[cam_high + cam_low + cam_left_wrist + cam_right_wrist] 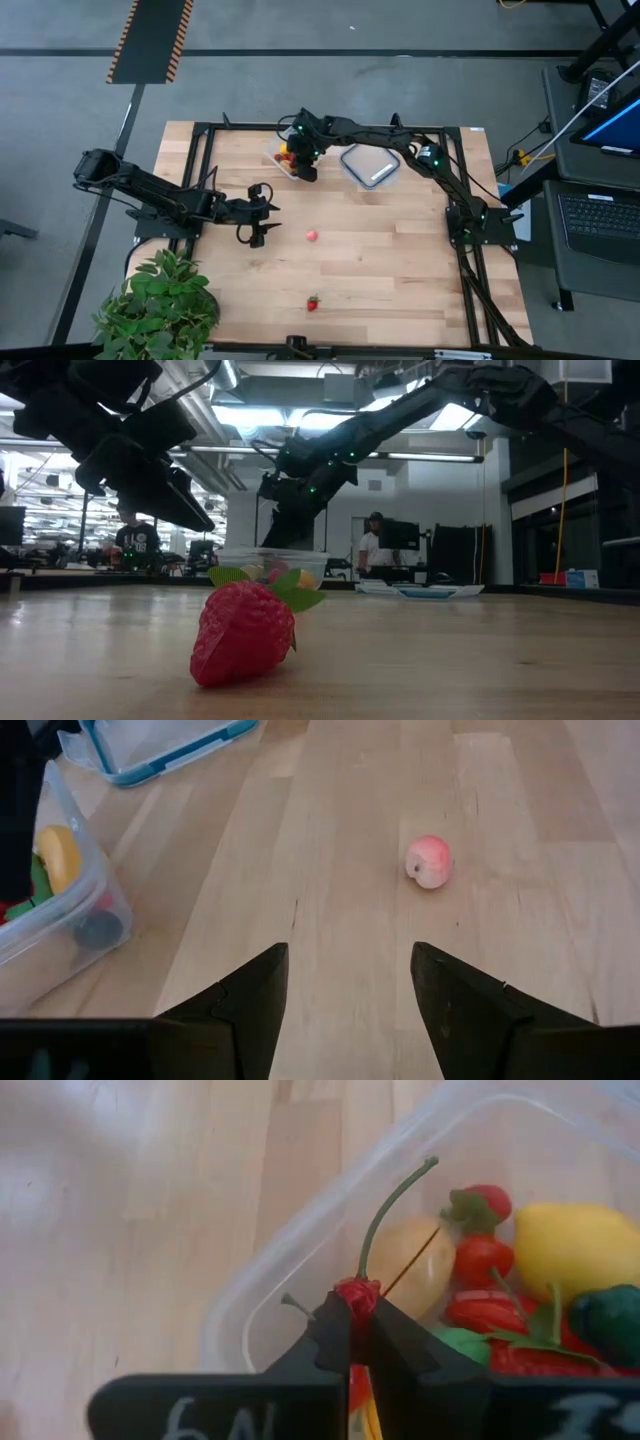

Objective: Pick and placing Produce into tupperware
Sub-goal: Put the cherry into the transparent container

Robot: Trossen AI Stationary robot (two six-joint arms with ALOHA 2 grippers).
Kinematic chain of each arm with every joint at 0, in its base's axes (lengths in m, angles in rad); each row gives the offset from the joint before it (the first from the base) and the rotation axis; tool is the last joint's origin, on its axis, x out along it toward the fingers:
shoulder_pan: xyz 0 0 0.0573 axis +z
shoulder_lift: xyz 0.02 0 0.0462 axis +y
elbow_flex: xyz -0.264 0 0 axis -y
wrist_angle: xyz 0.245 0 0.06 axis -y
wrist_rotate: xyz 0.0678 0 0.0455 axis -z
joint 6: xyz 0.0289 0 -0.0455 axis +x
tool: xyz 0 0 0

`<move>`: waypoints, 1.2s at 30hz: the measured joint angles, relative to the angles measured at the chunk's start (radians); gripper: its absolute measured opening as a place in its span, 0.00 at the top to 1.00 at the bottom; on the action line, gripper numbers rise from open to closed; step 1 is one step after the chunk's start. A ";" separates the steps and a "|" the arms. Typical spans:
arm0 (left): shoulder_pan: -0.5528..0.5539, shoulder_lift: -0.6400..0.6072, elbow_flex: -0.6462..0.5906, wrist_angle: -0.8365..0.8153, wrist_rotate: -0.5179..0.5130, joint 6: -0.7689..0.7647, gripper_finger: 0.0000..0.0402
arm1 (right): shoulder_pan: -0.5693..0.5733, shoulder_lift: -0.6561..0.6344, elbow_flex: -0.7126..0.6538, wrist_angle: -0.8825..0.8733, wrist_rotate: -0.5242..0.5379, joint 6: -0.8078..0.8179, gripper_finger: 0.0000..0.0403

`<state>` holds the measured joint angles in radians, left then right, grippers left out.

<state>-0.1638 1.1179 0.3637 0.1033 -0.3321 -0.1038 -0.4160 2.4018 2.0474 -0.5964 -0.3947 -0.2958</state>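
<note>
The right gripper (358, 1342) pinches a red pepper (357, 1295) (green stem up) above the tub (287, 160) at twelve o'clock. The left gripper (348, 982) gapes empty, apple (430, 861) beyond.

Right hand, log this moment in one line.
right hand: shut on red chilli | over tub | left hand: open, facing peach

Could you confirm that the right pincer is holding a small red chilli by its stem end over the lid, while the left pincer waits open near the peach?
Not quite: the right pincer, shut on the red chilli, is over the clear tub, not the lid, as the right wrist view shows. The left pincer does wait open near the peach.
</note>
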 joint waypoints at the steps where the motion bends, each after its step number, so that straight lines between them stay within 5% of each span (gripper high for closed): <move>1: 0.000 0.000 0.000 0.000 0.000 0.000 0.49 | 0.000 0.001 0.005 -0.006 0.000 0.000 0.95; 13: 0.000 0.000 0.000 0.000 0.000 0.001 0.49 | 0.001 0.001 0.008 -0.024 -0.001 0.027 0.85; 36: 0.000 0.000 0.000 -0.035 0.000 0.000 0.49 | 0.002 0.001 0.008 0.001 0.001 0.059 0.83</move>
<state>-0.1638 1.1179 0.3637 0.0688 -0.3317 -0.1034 -0.4141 2.4031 2.0552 -0.5957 -0.3939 -0.2366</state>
